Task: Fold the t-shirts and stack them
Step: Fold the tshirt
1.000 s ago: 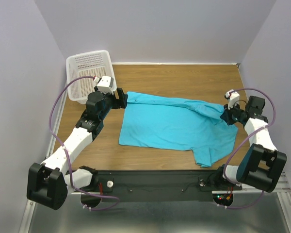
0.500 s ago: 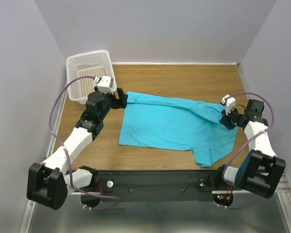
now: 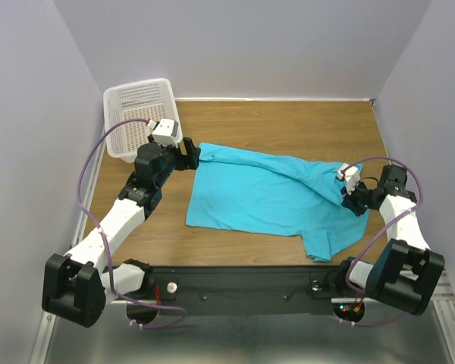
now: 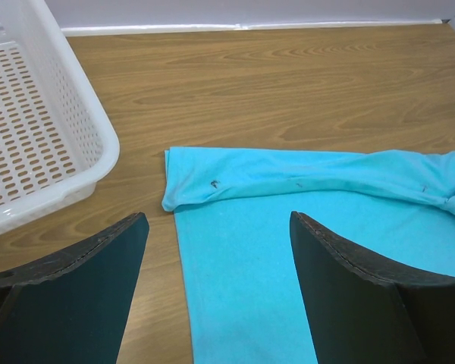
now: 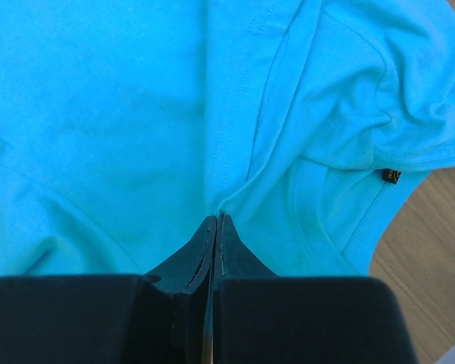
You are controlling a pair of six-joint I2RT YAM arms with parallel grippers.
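One turquoise t-shirt (image 3: 265, 197) lies spread on the wooden table, with its top edge folded over and a sleeve hanging toward the near edge. My left gripper (image 3: 191, 155) stands open at the shirt's far-left corner; in the left wrist view its fingers (image 4: 98, 280) straddle the shirt's (image 4: 303, 227) left edge without touching it. My right gripper (image 3: 347, 191) is shut on a pinched ridge of cloth at the shirt's right side, near the collar. In the right wrist view the closed tips (image 5: 216, 218) meet a raised fold of the shirt (image 5: 98, 114).
A white perforated basket (image 3: 136, 83) stands at the back left, just beyond the left gripper, its rim (image 4: 106, 148) close to the shirt corner. Walls close in the table on three sides. Bare wood (image 3: 288, 121) lies behind the shirt.
My right arm has swung left and toward the near edge, drawing the shirt's right shoulder inward with it. The left arm has stayed still.
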